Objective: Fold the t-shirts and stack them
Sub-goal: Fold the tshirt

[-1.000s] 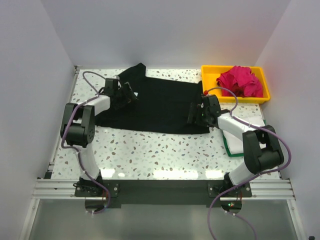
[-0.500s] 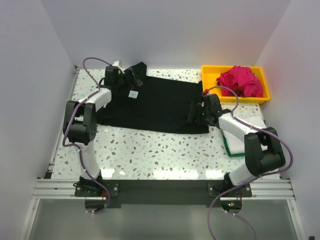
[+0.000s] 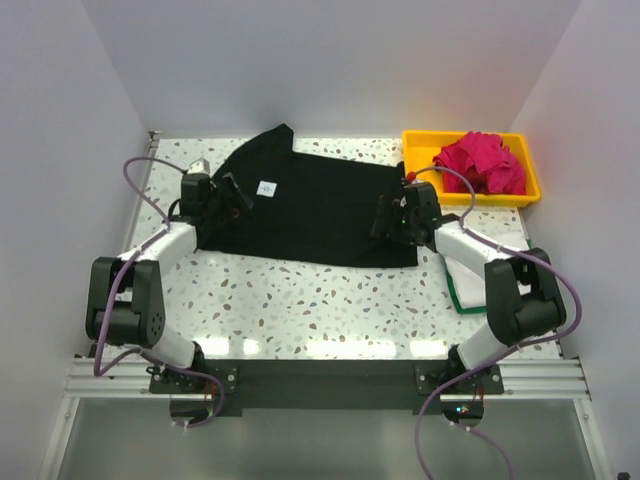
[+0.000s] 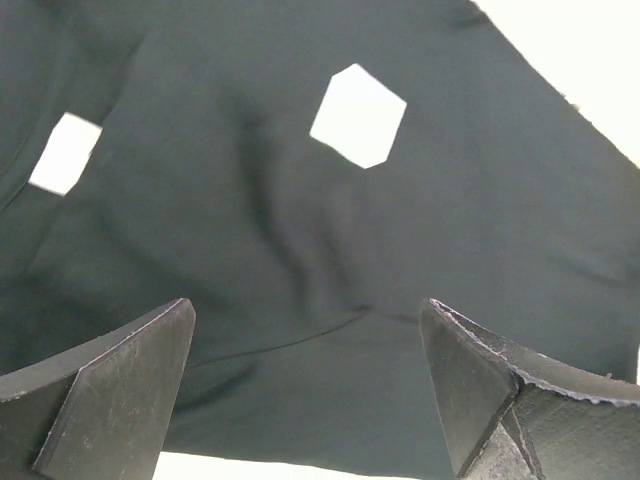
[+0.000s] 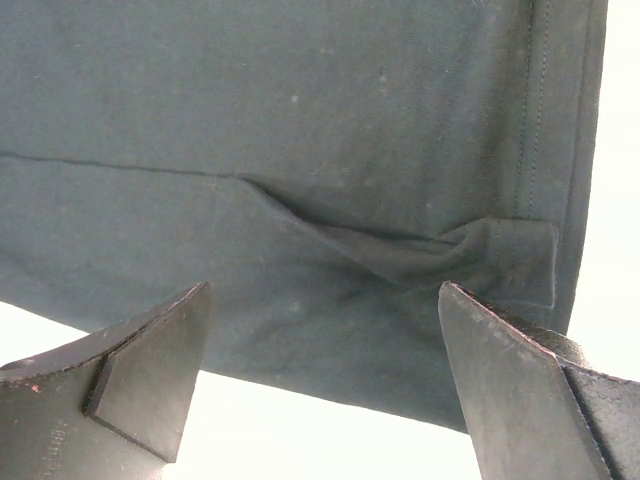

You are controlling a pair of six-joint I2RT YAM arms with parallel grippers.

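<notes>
Far left: left gripper (image 3: pixel 232 194), jaws spread wide, pinching nothing; poised over the left end of the black t-shirt (image 3: pixel 320 215), laid flat on the speckled table (image 3: pixel 300 300); ahead of the jaws, slightly right of centre, the white label (image 4: pixel 358 115); ahead of the left jaw, a second pale patch, identity unclear; between the jaws, a soft wrinkle in the cloth.

Further right: right gripper (image 3: pixel 392 218), likewise wide open and empty, above the shirt's right end; between its jaws a raised crease (image 5: pixel 400 245) running toward the right jaw; stitched hem (image 5: pixel 545 150) ahead of that jaw; pale table on the near side of both jaws.

Beyond: yellow tray (image 3: pixel 420 142) with the magenta t-shirt (image 3: pixel 482 162) bundled inside; white t-shirt (image 3: pixel 472 288) folded over the green t-shirt (image 3: pixel 457 300), beneath the right forearm.

Risks, as judged: only one layer caught if closed on the crease, hence a skewed fold; bunching or dragging askew if gripped unevenly at the two ends; thin cloth slipping out if pinched too near the hem; folded pair nudged by a careless swing of the right arm.
</notes>
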